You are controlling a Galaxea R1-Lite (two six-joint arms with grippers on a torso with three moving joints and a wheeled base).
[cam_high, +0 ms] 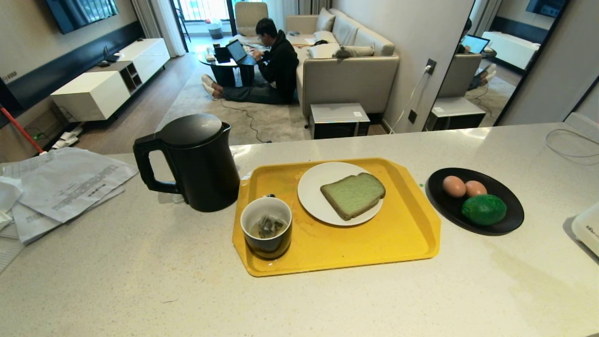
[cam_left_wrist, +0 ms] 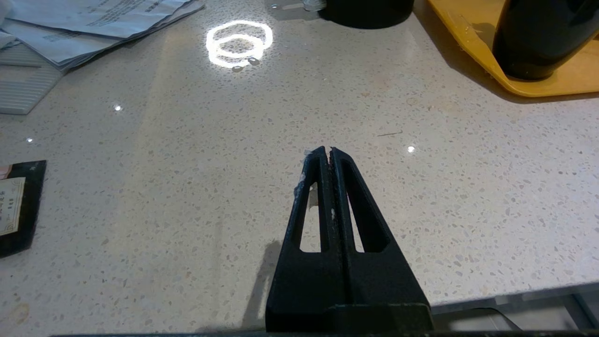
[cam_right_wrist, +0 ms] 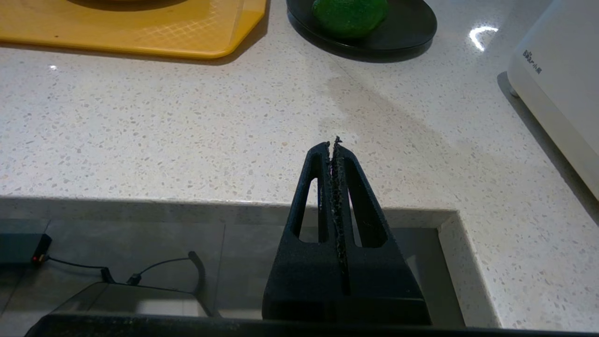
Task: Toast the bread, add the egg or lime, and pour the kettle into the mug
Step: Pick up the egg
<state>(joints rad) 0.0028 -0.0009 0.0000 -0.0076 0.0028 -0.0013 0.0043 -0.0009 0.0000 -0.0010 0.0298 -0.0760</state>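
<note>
The pale green bread (cam_high: 353,194) lies on a white plate (cam_high: 311,187) on a yellow tray (cam_high: 402,234). A dark mug (cam_high: 266,227) with a tea bag inside stands at the tray's front left. The black kettle (cam_high: 196,161) stands left of the tray. Two eggs (cam_high: 454,186) and a lime (cam_high: 484,209) rest on a black plate (cam_high: 512,213) to the right. Neither arm shows in the head view. My left gripper (cam_left_wrist: 330,150) is shut and empty over bare counter, short of the kettle (cam_left_wrist: 365,11) and mug (cam_left_wrist: 543,37). My right gripper (cam_right_wrist: 333,142) is shut and empty near the counter's front edge, short of the lime (cam_right_wrist: 348,16).
Loose papers (cam_high: 65,185) lie at the counter's left. A white appliance (cam_high: 587,229) stands at the right edge. A dark packet (cam_left_wrist: 18,206) lies near the left gripper. A person sits on the floor beyond the counter (cam_high: 299,299). A recess opens below the counter's front edge (cam_right_wrist: 224,206).
</note>
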